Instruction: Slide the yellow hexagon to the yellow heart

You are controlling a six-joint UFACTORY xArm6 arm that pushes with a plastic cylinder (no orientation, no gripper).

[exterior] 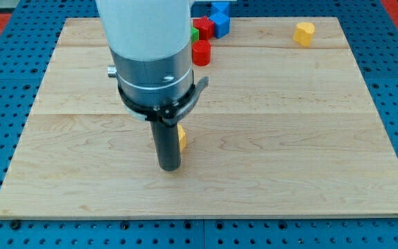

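- Broadly, lying across nearly the whole view: wooden board (289, 138), resting on a blue pegboard (5, 41).
- Hanging down from the far left-centre: white and grey arm body, ending in the dark rod; no jaws to spread or press, just a bare rod pinching nothing.
- Clustering at the far edge, just right of the arm: blue block (220, 21), red block (204, 29), red cylinder (201, 52), and a sliver of green block (194, 32).
- Sitting alone in the far right corner: yellow heart (305, 32).
- Peeking out at the rod's right side, mostly hidden: yellow hexagon (182, 137).
- Touching down near centre-left: my tip (169, 168), seemingly just beside the hexagon, on its left and slightly nearer side.
- Pointing far and right from tip through hexagon toward the heart, well apart; probably needing a long diagonal push that way.
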